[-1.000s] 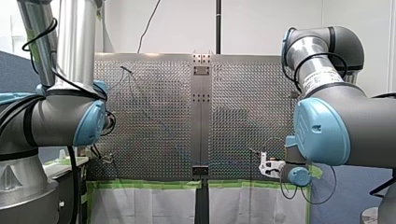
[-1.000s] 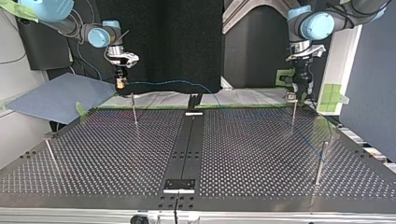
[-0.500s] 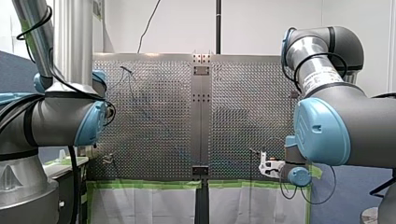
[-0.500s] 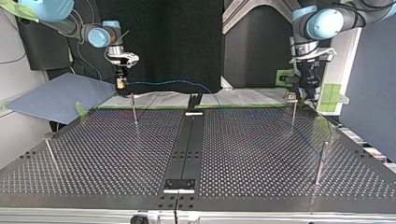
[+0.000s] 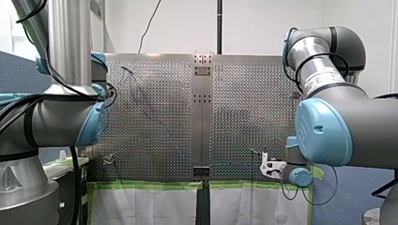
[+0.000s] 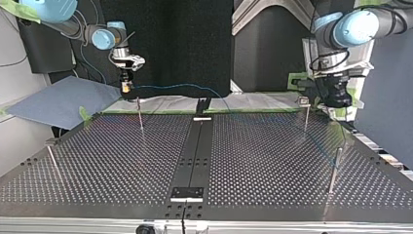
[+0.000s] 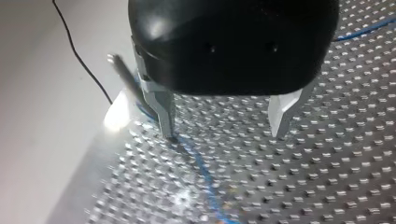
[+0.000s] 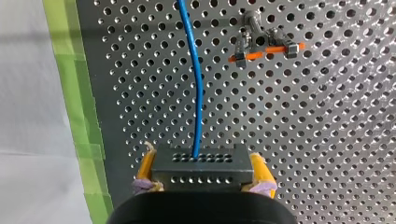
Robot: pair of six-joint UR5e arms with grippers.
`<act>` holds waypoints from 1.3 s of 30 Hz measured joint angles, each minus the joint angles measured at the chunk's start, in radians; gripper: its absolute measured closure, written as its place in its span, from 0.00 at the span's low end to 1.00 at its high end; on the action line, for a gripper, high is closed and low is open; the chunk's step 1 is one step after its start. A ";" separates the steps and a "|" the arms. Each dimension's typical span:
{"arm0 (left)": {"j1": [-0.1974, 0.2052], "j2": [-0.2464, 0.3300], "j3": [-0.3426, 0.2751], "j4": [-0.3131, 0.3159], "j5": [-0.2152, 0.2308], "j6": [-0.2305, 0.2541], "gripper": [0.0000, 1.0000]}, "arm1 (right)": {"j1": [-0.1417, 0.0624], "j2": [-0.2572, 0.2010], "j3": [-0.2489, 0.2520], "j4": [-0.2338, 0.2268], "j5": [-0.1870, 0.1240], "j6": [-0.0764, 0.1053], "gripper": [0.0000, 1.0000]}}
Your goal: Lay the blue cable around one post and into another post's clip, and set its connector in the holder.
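Perforated worktop (image 6: 107, 165): my right gripper (image 8: 201, 176) jaws clamped on the black connector (image 8: 201, 161), blue cable (image 8: 197, 84) running straight ahead beside the clip post (image 8: 261, 44); my left gripper (image 7: 223, 133) jaws apart over the cable.

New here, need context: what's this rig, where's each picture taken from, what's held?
Two robot arms work at a perforated table carrying thin upright posts. The front view looks from behind the arms; the top view faces them, so my right arm is at its left, my left arm at its right. The other two cameras sit on the wrists. Right wrist view: the right arm's jaws, yellow-padded, are shut on a black connector; its blue cable runs ahead past a post with an orange clip. Left wrist view: the left arm's jaws are open, holding nothing; the cable runs over the table close by.
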 joint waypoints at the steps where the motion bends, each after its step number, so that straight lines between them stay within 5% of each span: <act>1: 0.000 0.008 0.008 -0.007 -0.002 0.008 0.00 | 0.000 0.000 0.000 0.000 0.000 0.000 1.00; 11: 0.002 0.095 0.095 -0.095 -0.028 0.095 0.00 | 0.000 0.000 0.000 0.000 0.000 0.001 1.00; 18: 0.003 0.143 0.166 -0.165 -0.086 0.166 0.00 | 0.000 0.000 0.000 -0.001 0.000 0.002 1.00; 28: 0.000 0.085 0.249 -0.249 -0.168 0.249 0.00 | 0.000 0.001 0.000 -0.003 0.000 0.002 1.00; 39: -0.005 0.072 0.342 -0.342 -0.178 0.342 0.00 | 0.000 0.001 0.000 -0.004 0.000 0.002 1.00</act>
